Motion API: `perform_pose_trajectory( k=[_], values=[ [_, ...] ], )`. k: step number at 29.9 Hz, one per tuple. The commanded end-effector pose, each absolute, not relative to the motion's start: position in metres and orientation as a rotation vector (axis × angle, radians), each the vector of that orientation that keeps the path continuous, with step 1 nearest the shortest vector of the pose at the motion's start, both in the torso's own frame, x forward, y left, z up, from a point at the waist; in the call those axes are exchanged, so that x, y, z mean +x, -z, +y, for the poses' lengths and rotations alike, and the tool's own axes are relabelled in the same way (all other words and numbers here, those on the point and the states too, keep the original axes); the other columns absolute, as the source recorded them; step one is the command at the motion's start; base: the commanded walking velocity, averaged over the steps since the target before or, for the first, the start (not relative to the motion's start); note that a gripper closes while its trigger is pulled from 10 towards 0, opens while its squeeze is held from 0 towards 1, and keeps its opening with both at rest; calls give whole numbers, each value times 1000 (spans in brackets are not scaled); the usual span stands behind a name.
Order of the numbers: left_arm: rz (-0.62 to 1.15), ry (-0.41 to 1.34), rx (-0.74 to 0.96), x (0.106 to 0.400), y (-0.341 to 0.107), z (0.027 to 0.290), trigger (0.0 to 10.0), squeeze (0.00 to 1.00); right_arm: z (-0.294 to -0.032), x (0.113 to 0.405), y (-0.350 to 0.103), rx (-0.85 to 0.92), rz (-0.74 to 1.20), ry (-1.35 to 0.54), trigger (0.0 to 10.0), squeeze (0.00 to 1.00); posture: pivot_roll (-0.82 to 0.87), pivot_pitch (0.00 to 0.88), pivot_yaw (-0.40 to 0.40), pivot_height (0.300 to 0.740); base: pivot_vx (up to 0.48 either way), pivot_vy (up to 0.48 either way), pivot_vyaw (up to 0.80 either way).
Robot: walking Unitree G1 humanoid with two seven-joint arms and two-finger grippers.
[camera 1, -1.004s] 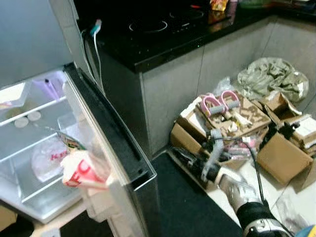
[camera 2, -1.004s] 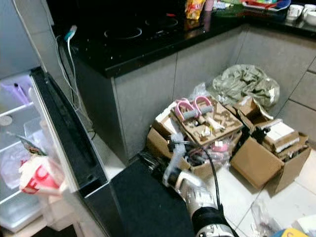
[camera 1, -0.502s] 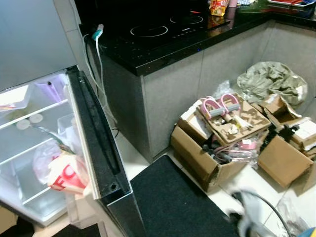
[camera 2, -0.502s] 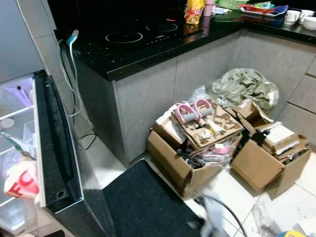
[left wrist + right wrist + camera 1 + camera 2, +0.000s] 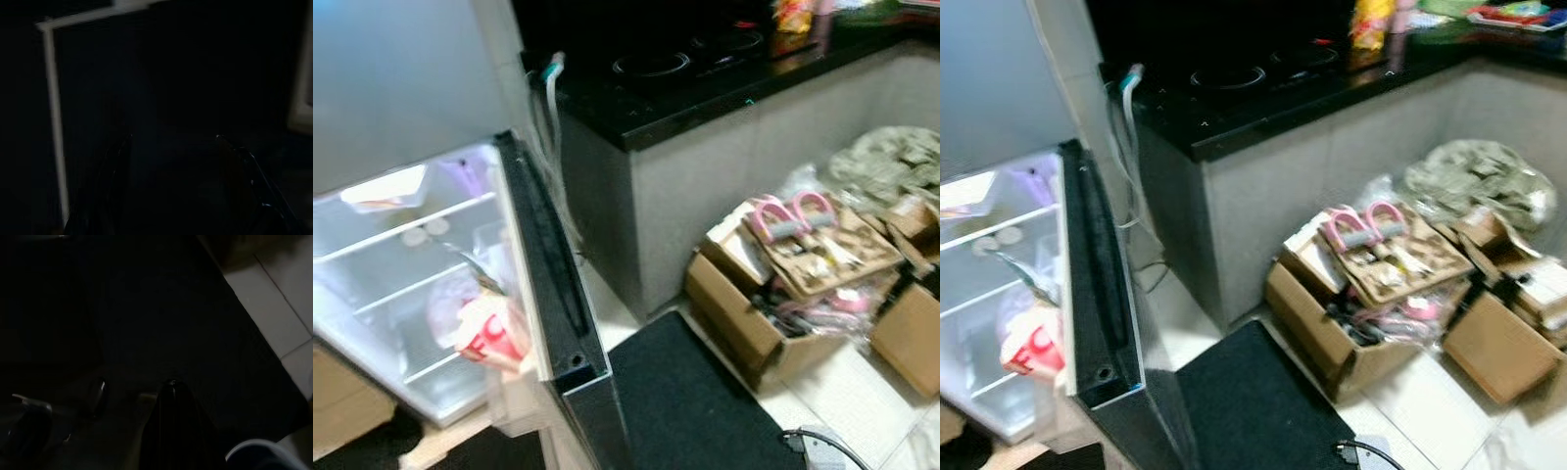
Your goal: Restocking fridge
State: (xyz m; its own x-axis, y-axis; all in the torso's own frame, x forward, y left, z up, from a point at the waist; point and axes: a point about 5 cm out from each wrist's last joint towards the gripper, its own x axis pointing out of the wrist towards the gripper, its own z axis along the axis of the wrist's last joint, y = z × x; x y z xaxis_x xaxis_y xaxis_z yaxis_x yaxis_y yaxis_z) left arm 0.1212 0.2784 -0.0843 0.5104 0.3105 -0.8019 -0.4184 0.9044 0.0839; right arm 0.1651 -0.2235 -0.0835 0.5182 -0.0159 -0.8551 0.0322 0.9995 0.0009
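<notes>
Fridge point(image 5: 421, 284) restocking finds us empty: our left gripper's point(image 5: 171, 186) fingers hang spread in the dark, and the right gripper's point(image 5: 132, 396) are closed above the black mat point(image 5: 1253, 411). With the fridge at our left, door point(image 5: 1097, 284) ajar and a red-and-white bag point(image 5: 489, 335) on its shelf, we should probably widen that door before loading.

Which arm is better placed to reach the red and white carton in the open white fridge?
Left, probably. The open white fridge and its red and white carton lie on the robot's left, beyond the black-edged door. The right gripper hangs over the black floor mat, on the door's other side.
</notes>
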Motion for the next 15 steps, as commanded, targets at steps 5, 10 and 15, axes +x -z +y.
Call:
perform_pose_trajectory(
  k=[5,10,15],
  values=[
    [897,-412,-118,149,78,270,10000,0,-219,162,86,18,1028,58,10000,0,-82,92,61,740,0,0,800],
    [878,-405,-112,159,74,269,10000,0,-222,162,86,13,1026,67,10000,0,-87,91,66,740,0,0,800],
    [865,-384,-109,160,74,266,10000,0,-224,160,86,11,1026,75,10000,0,-87,92,66,740,0,0,800]
  ],
)
